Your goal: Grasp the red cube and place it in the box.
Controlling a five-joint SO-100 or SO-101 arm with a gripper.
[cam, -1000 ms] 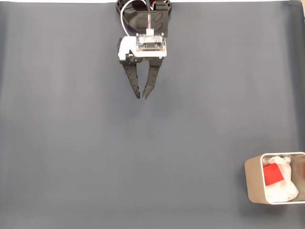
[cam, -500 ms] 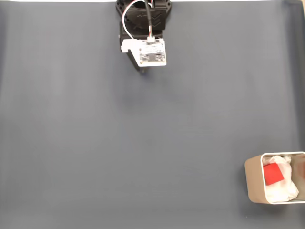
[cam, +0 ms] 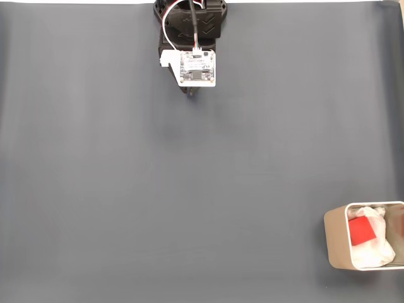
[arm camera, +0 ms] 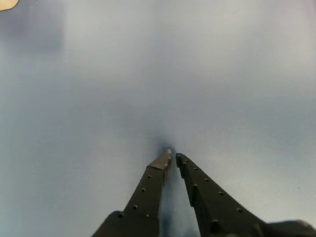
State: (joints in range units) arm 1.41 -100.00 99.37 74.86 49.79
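The red cube [cam: 360, 230] lies inside the box [cam: 329, 238], on its white lining [cam: 376, 250], at the bottom right of the fixed view. The box is beige with rounded corners and is cut off by the right edge. My gripper [cam: 191, 92] is far from it, at the top centre close to the arm's base, tucked under the white wrist board [cam: 197, 67]. In the wrist view the gripper [arm camera: 173, 156] points down at the bare mat, its two black fingertips almost touching with nothing between them.
A dark grey mat [cam: 189, 189] covers the whole table. The black arm base [cam: 189, 19] sits at the top edge. A small beige patch [arm camera: 7, 4] shows in the top left corner of the wrist view; I cannot tell what it is.
The arm has pulled back toward its base. The fingers, stretched out over the mat a second ago, are now folded beneath the wrist. Cube and box have not moved.
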